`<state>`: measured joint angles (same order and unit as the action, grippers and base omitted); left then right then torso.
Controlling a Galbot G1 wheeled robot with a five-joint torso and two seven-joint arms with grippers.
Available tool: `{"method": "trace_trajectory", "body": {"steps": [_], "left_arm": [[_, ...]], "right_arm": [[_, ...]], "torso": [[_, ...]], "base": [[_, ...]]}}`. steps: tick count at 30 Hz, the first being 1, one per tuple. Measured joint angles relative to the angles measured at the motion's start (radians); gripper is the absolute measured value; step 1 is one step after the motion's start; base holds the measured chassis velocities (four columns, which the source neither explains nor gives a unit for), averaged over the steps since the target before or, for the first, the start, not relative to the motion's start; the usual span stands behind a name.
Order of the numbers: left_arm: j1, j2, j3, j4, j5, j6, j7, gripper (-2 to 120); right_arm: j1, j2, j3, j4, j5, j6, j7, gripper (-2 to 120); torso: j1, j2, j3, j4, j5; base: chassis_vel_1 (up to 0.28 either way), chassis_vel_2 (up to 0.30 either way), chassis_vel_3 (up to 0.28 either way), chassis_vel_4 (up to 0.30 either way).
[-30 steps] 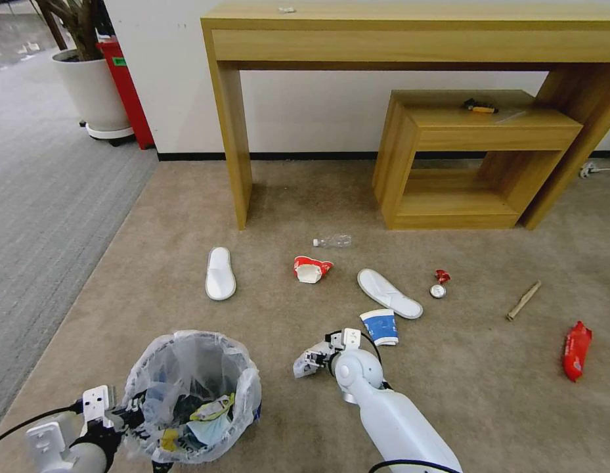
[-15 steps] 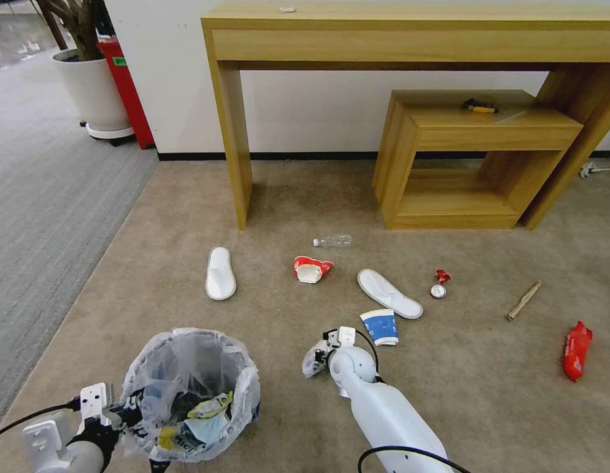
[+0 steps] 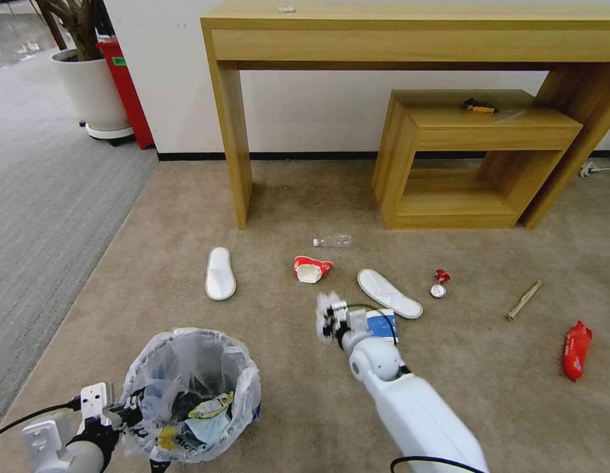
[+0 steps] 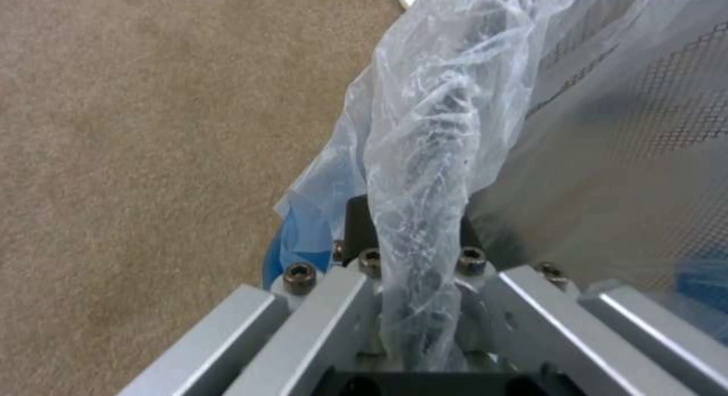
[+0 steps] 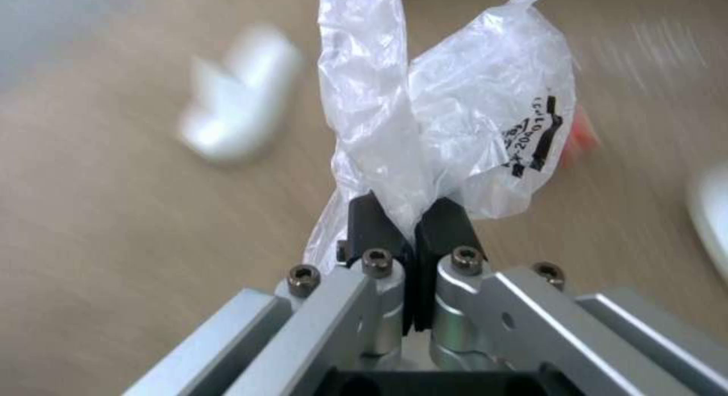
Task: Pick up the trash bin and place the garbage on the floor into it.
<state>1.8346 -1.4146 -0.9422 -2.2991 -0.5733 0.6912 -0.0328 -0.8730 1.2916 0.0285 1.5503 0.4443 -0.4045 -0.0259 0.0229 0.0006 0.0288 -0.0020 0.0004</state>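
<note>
A: Where is the trash bin (image 3: 190, 394) now?

B: On the floor (image 3: 285, 197) in front of me, to my left. My left gripper (image 3: 124, 415) is pressed together on its rim, pinching the bunched plastic bag (image 4: 432, 174) that lines it. There is already mixed litter inside.

A: And your right gripper (image 3: 327, 320)?

B: It is out over the floor, just beside the blue paper cup (image 3: 382, 325). Its black pads (image 5: 372, 222) are pinched tight on a crumpled piece of clear plastic (image 5: 455, 117) with black print on it.

A: What garbage is lying on the floor?

B: 2 white slippers: 1 slipper (image 3: 220, 273) is beyond the bin, the other slipper (image 3: 389, 293) lies just past the blue cup. A crushed red cup (image 3: 310, 269) sits between them, with a clear bottle (image 3: 332, 241) a little farther back. To my right are a small red scrap (image 3: 442, 276) touching a can (image 3: 438, 291), then a wooden stick (image 3: 523, 300), and a red wrapper (image 3: 576, 350) well apart at the far right.
</note>
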Motion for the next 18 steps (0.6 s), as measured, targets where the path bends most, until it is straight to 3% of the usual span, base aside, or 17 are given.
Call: {"method": "trace_trajectory", "body": {"steps": [5, 8, 10, 12, 18], "left_arm": [[-0.003, 0.001, 0.003, 0.004, 0.000, 0.004, 0.001, 0], [-0.007, 0.003, 0.006, 0.008, 0.002, 0.007, 0.001, 0], [-0.009, 0.005, 0.010, 0.008, 0.002, 0.012, 0.000, 0], [-0.016, 0.008, 0.016, 0.008, 0.001, 0.022, -0.013, 0], [-0.028, 0.018, 0.030, 0.003, -0.011, 0.041, -0.037, 0]], "right_arm": [[0.078, -0.069, -0.026, 0.174, 0.064, 0.015, -0.194, 0], [0.122, -0.088, -0.056, 0.225, 0.099, 0.002, -0.234, 0], [0.171, -0.106, -0.100, 0.265, 0.129, -0.010, -0.260, 0], [0.258, -0.137, -0.213, 0.307, 0.157, -0.026, -0.288, 0], [0.324, -0.150, -0.345, 0.315, 0.113, -0.020, -0.339, 0]], "torso": [[0.000, 0.000, 0.000, -0.0001, 0.0000], [0.000, 0.000, 0.000, -0.0001, 0.0000], [0.000, 0.000, 0.000, 0.0000, -0.0002], [0.000, 0.000, 0.000, 0.0001, -0.0001], [0.000, 0.000, 0.000, 0.0001, -0.0002]], "base": [[0.000, 0.000, 0.000, 0.000], [0.000, 0.000, 0.000, 0.000], [0.000, 0.000, 0.000, 0.000], [0.000, 0.000, 0.000, 0.000], [0.000, 0.000, 0.000, 0.000]]}}
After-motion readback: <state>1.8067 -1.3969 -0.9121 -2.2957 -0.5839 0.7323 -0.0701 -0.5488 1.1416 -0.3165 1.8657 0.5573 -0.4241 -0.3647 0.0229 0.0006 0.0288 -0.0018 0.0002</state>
